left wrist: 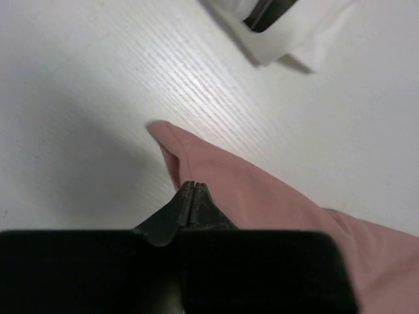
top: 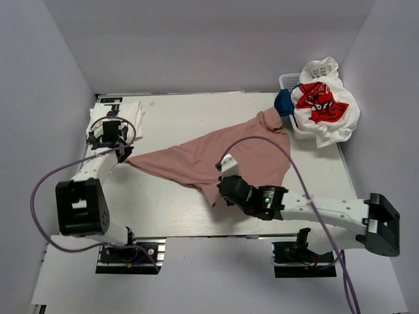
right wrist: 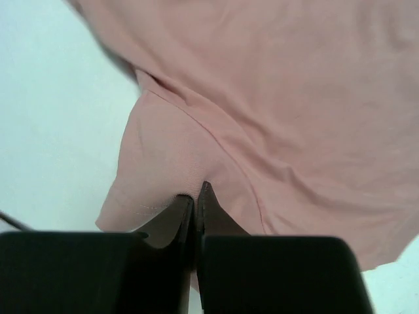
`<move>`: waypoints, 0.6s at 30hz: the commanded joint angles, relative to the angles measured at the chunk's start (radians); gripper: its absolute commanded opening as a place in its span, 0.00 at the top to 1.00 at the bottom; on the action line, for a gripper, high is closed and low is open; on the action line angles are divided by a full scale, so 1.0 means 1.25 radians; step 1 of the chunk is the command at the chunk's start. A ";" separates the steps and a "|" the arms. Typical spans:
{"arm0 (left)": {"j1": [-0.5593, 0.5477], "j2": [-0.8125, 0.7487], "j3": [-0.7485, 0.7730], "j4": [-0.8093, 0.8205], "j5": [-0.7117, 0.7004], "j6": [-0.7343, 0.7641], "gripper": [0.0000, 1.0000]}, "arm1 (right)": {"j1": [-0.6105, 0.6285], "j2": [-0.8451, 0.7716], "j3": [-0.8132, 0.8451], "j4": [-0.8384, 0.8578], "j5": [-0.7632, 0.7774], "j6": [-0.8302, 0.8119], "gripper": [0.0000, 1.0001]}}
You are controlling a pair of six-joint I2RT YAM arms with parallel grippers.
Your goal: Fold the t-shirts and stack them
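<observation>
L claw (left wrist: 191,195) & R claw (right wrist: 196,196) blk; arms (top: 327,210) white, purple cables (top: 36,196).

You had a white tabletop (top: 163,209) with a faint wood grain, which showed most plainly in the left wrist view. Pale grey walls (top: 196,39) stood around it, closing in the back and both sides. At the far right corner you could see only a small piece of a white slotted basket (top: 287,80), the rest of it hidden. By the far left edge lay a small dark item (top: 111,99), too small for you to identify.
</observation>
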 commanded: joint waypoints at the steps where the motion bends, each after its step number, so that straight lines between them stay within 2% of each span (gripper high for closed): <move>1: 0.002 -0.095 -0.010 0.027 0.018 0.023 0.85 | -0.016 -0.076 0.023 -0.004 0.083 -0.018 1.00; 3: 0.002 -0.104 -0.010 0.018 0.011 0.030 0.80 | -0.032 -0.098 0.023 -0.022 0.103 -0.014 1.00; 4: 0.002 -0.094 -0.010 0.011 0.011 0.030 0.72 | -0.035 -0.112 0.028 -0.033 0.106 -0.005 1.00; 5: 0.002 -0.087 -0.010 0.001 0.011 0.040 0.49 | -0.046 -0.117 0.033 -0.062 0.121 -0.003 1.00; 8: 0.002 -0.059 -0.019 0.001 0.011 0.033 0.33 | -0.059 -0.151 0.034 -0.077 0.132 0.001 1.00; 11: 0.002 -0.025 -0.019 0.021 0.031 0.032 0.25 | -0.080 -0.178 0.041 -0.088 0.160 -0.004 1.00; 12: 0.002 0.005 -0.019 0.031 0.041 0.032 0.16 | -0.089 -0.184 0.044 -0.097 0.164 0.000 1.00; 14: 0.002 0.040 -0.002 0.031 0.056 0.024 0.14 | -0.093 -0.189 0.055 -0.102 0.163 -0.016 1.00; 18: 0.002 0.111 0.009 0.031 0.073 0.024 0.27 | -0.113 -0.194 0.065 -0.108 0.163 -0.022 1.00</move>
